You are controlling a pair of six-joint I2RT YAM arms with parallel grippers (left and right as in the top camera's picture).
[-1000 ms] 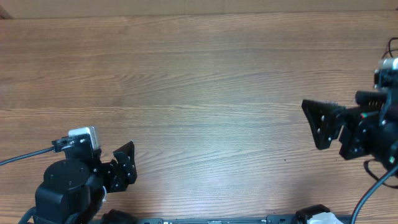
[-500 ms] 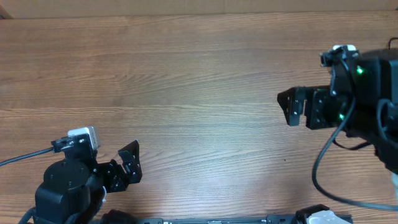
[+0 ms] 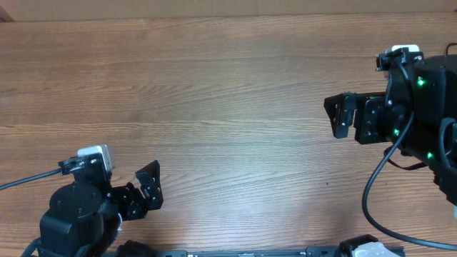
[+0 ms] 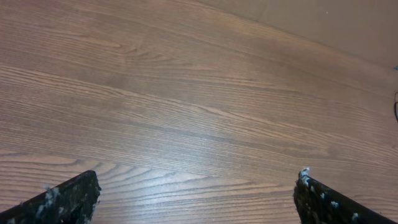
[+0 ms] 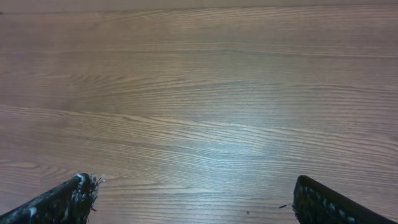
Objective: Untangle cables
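The left tool [image 3: 151, 187] and the right tool [image 3: 334, 116] are both spread and empty above the worktop [image 3: 228, 107], and cables show on both arms, so which arm is nearer cannot be told.

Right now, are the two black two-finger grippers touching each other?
Apart. Overhead view shows the black left gripper at bottom left, the right gripper at far right, brown wooden table between them.

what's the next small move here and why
Probably turn the right claw toward the right edge of the table: both it and the left claw are open and empty, cables are in view on both arms, and only a thin dark strand peeks there.
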